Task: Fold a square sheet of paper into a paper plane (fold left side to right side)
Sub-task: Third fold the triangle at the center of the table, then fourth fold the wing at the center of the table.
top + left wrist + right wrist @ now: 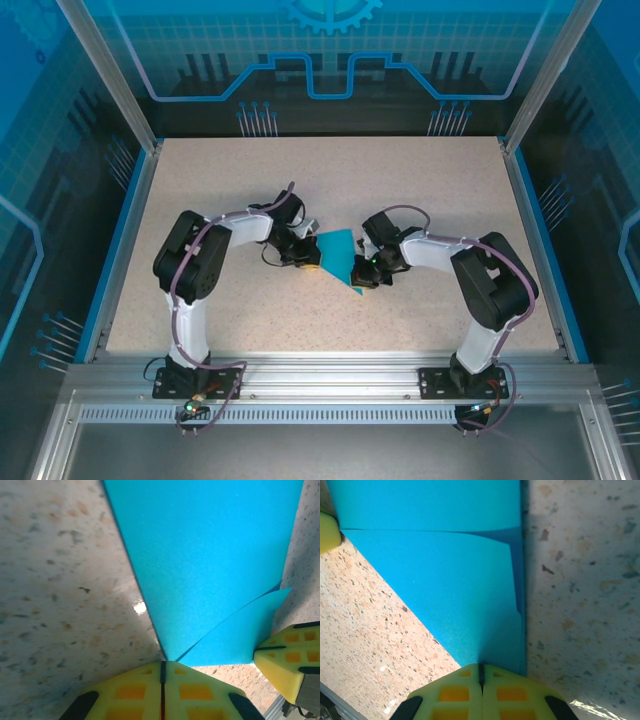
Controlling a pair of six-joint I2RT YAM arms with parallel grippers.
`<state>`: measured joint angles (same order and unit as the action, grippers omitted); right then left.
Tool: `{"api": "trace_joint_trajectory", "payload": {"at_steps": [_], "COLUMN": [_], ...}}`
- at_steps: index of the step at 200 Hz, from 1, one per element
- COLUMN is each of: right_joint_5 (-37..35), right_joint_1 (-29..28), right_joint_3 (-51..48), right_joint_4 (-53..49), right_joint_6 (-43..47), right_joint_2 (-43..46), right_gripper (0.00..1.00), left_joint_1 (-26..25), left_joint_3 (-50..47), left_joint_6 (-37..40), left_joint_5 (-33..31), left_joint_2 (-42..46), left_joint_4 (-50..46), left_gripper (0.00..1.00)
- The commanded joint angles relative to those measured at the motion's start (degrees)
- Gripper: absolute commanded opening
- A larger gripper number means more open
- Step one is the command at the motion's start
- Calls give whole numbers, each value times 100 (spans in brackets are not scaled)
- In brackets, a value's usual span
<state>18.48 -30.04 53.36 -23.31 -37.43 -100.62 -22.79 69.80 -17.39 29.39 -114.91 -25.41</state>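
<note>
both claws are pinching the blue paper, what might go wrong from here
1. The left claw and right claw are both shut on the thin bright-blue folded paper sheet; pulling apart might tear it.
2. Its layers look loose and offset in the right wrist view, so a crease may set crooked.

The table is pale and speckled, with blue strips along its two sides. Folded blue paper rests on it, stretched between the two claws. One corner is pinched in the left claw, the other end in the right claw. Shadowed bare table lies left of the left claw and right of the right claw.
</note>
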Motion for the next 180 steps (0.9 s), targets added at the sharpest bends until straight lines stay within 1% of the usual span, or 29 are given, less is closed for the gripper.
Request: {"api": "trace_joint_trajectory", "payload": {"at_steps": [1,30,55,72,84,91,102,117,125,142,154,180], "right_joint_5": [-330,-308,-173,-155,-207,-270,-443,-706,-791,-709,-559,-145], "right_joint_1": [-2,-10,-28,-36,-37,-37,-25,44,104,295,387,489], "right_joint_3": [-168,-177,-162,-92,-8,39,124,212,227,264,293,367], "right_joint_4": [-802,-728,-383,-158,-59,-43,-52,-110,-108,-19,90,420], "right_joint_6": [74,108,210,285,390,468,649,951,1147,1544,1804,2126], "right_joint_2": [-70,14,272,524,746,881,1087,1328,1417,1458,1354,924], "right_gripper": [0,0,0,0,9,12,19,28,36,47,52,54], "left_joint_1": [412,574,644,649,646,649,647,647,650,644,635,553], "left_joint_3": [-177,-168,-247,-385,-525,-617,-765,-989,-1132,-1474,-1705,-1976], "left_joint_6": [208,214,113,-35,-175,-262,-413,-621,-736,-1079,-1354,-1842], "left_joint_5": [-996,-906,-674,-483,-383,-328,-255,-193,-165,22,288,784], "left_joint_2": [17,185,525,846,1089,1217,1420,1708,1834,1999,1996,1724], "left_joint_4": [-324,-317,-187,-11,136,220,349,522,613,968,1316,2043], "left_gripper": [11,14,24,34,38,40,47,53,56,60,61,61]}}
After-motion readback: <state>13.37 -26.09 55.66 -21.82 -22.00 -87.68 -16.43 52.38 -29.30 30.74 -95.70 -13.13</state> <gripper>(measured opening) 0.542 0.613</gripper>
